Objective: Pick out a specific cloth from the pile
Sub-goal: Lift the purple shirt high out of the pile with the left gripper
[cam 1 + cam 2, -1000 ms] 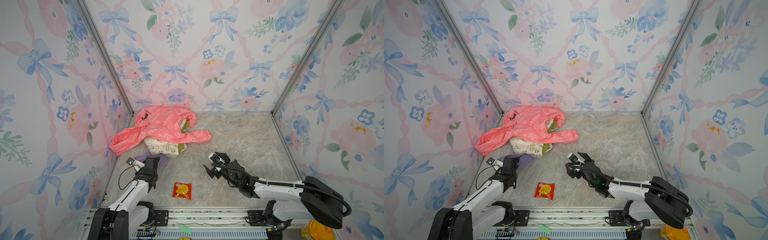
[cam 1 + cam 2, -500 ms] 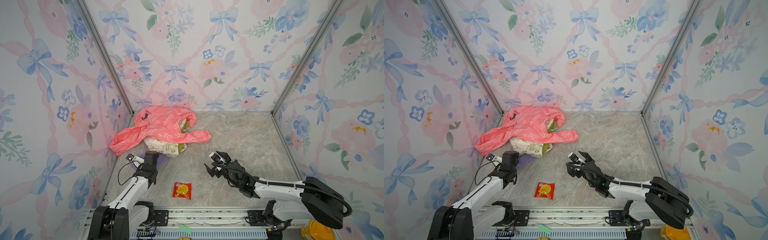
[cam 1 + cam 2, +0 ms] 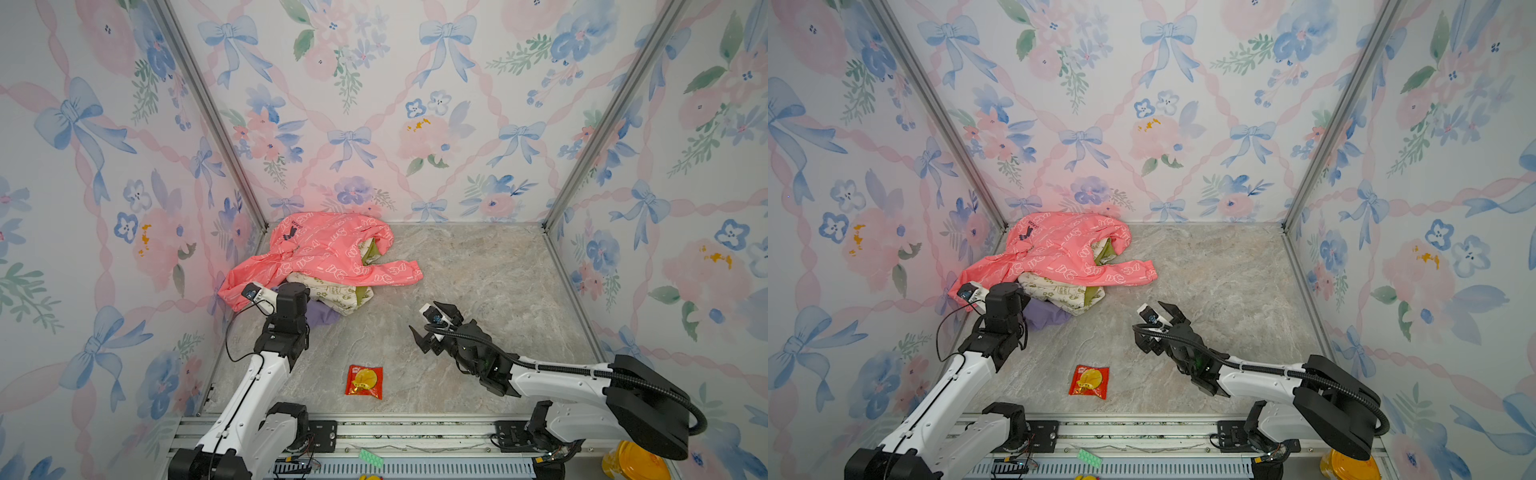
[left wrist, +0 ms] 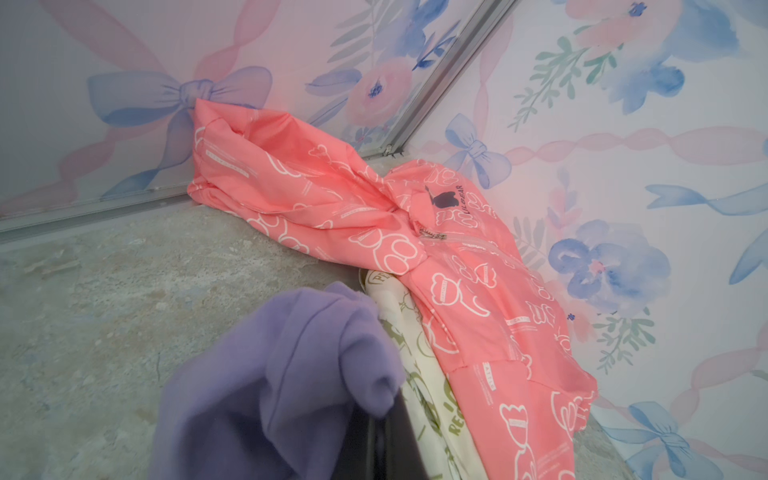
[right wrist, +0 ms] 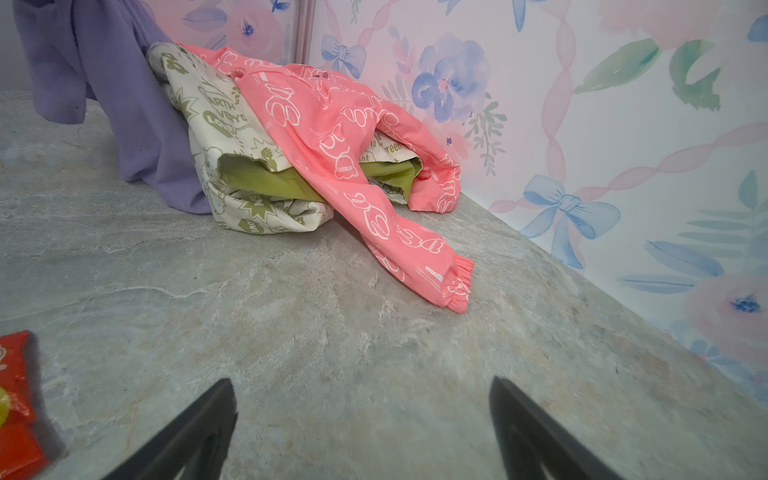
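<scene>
Both top views are looking down from high above the front rail (image 3: 395,428), taking in the whole floor (image 3: 478,270) and three walls (image 3: 1142,104). The left wrist camera is sitting right against the purple cloth (image 4: 270,374), facing the pile (image 4: 457,270) and a corner (image 4: 390,149). The right wrist camera is looking low across the floor from farther off, sharing cloth and pile with it and catching the red packet (image 5: 12,395) at its edge.

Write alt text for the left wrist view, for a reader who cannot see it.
A lavender cloth bunches in the foreground, pinched in the shut left end effector. Behind it, a cream cloth with olive print lies under a coral-pink jacket in the corner of a grey table with floral walls.
</scene>
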Motion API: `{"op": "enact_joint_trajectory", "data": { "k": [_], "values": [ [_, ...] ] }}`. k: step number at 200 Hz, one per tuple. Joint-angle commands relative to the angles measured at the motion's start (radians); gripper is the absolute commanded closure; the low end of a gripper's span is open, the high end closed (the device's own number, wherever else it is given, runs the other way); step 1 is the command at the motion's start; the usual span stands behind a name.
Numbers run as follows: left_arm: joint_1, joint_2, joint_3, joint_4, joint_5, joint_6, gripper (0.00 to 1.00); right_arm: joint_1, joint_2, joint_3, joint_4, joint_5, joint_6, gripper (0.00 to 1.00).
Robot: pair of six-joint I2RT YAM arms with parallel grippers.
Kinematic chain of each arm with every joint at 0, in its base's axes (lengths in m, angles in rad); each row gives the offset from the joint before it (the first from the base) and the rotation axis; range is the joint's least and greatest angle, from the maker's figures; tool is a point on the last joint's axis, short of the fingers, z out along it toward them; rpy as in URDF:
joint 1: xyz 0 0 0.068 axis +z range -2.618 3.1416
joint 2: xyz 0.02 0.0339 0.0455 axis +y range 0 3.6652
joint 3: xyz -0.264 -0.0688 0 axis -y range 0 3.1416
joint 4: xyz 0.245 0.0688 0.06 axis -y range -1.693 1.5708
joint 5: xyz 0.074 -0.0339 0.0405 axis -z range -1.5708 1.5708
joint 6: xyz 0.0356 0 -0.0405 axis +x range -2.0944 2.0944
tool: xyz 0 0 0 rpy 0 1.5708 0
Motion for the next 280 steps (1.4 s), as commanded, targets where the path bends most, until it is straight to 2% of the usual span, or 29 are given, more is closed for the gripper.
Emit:
{"op": "enact_joint_trajectory", "data": {
  "k": [1, 96, 155, 235, 280],
  "values": [
    [0.003, 0.013, 0.108, 0.011, -0.003, 0.053, 1.0, 0.01, -0.023, -0.002, 0.025, 0.02, -0.008, 0.03],
    [-0.015, 0.142, 0.428, 0.007, -0.021, 0.153, 1.0, 0.01, -0.029, -0.001, 0.016, 0.042, -0.012, 0.03],
    [-0.072, 0.214, 0.629, 0.006, -0.122, 0.247, 1.0, 0.01, -0.027, 0.001, 0.015, 0.049, -0.01, 0.03],
    [-0.21, 0.333, 0.942, 0.006, -0.316, 0.449, 1.0, 0.01, -0.038, 0.001, 0.011, 0.051, -0.005, 0.03],
    [-0.29, 0.458, 1.179, 0.009, -0.414, 0.566, 1.0, 0.01, -0.034, 0.001, 0.013, 0.053, -0.007, 0.03]
  ]
}}
